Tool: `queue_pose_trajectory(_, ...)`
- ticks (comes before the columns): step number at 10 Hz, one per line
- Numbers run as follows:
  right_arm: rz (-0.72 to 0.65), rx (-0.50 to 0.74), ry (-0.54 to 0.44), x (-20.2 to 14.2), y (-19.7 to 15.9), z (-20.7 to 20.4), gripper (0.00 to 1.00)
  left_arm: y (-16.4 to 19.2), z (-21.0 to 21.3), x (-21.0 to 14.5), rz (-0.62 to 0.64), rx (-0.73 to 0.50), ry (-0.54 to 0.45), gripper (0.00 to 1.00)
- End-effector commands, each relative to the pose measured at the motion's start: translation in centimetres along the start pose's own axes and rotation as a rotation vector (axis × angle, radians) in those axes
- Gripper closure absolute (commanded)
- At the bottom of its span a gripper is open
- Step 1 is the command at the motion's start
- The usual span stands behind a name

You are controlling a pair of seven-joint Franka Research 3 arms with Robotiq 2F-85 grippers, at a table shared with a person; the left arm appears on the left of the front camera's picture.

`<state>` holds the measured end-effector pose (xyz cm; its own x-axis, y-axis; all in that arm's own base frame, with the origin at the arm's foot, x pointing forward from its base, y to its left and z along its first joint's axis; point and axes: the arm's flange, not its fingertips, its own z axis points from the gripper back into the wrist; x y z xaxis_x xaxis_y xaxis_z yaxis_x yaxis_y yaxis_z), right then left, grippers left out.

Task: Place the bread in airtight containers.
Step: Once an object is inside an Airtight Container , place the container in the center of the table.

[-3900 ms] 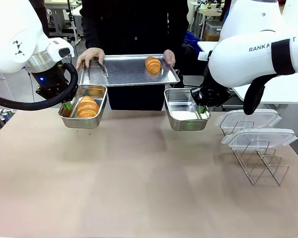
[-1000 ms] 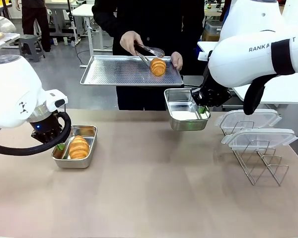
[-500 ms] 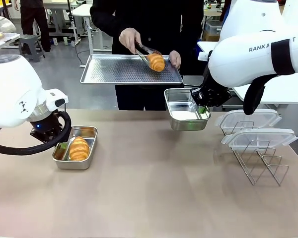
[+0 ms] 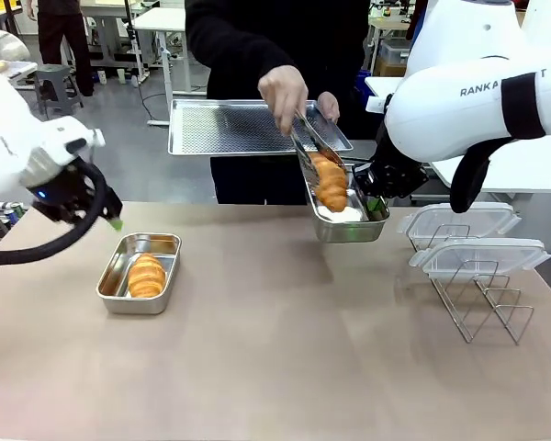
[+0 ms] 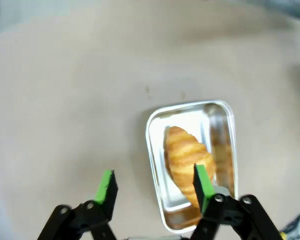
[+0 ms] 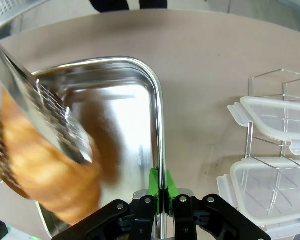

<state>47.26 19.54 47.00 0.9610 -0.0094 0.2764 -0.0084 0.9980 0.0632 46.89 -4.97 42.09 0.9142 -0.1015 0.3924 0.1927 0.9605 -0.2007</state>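
One steel pan (image 4: 162,245) rests on the table with a croissant (image 4: 146,275) in it. My left gripper (image 4: 110,219) hangs open above and to the left of that pan, holding nothing. The left wrist view looks down past my left gripper (image 5: 155,187) onto this pan (image 5: 149,135) and croissant (image 5: 186,162). My right gripper (image 4: 372,204) is shut on the rim of the second pan (image 4: 349,237), held above the table. A person's hand (image 4: 283,90) lowers a croissant (image 4: 331,184) into it with tongs (image 4: 308,138). In the right wrist view, my right gripper (image 6: 161,192) pinches the pan (image 6: 125,100) beside the blurred croissant (image 6: 45,170).
The person's other hand holds a perforated steel tray (image 4: 239,127) behind the raised pan. Two clear lids (image 4: 477,255) lie on a wire rack (image 4: 482,308) at the right of the table, also seen as lids (image 6: 270,115) in the right wrist view. Bare tabletop spans the front.
My left gripper opened, let go of the left pan and rose up and to the left. The person carried the second croissant with tongs from the tray down into the right pan.
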Motion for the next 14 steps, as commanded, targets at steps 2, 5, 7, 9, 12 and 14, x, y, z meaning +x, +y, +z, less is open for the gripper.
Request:
queue_pose_trajectory(2, -0.004, 0.003, -0.006, 0.1, -0.1, 0.3, 1.0, 4.4, 5.3, 1.3, -0.309, -0.331, -0.081, 0.0)
queue_pose_trajectory(5, -0.004, 0.003, -0.006, 0.1, -0.1, 0.3, 1.0, 11.4, 9.7, 1.8, -0.51, -0.642, -0.252, 0.0)
queue_pose_trajectory(7, -0.004, 0.003, -0.006, 0.1, -0.1, 0.3, 1.0, 14.2, 11.1, 0.4, -0.597, -0.647, -0.356, 0.0)
queue_pose_trajectory(9, -0.004, 0.003, -0.006, 0.1, -0.1, 0.3, 1.0, 15.2, 11.0, -0.7, -0.659, -0.614, -0.404, 0.0)
queue_pose_trajectory(12, -0.004, 0.003, -0.006, 0.1, -0.1, 0.3, 1.0, 15.7, 10.9, -1.5, -0.6, -0.625, -0.389, 0.0)
queue_pose_trajectory(14, -0.004, 0.003, -0.006, 0.1, -0.1, 0.3, 1.0, 16.1, 10.8, -1.5, -0.654, -0.611, -0.377, 0.0)
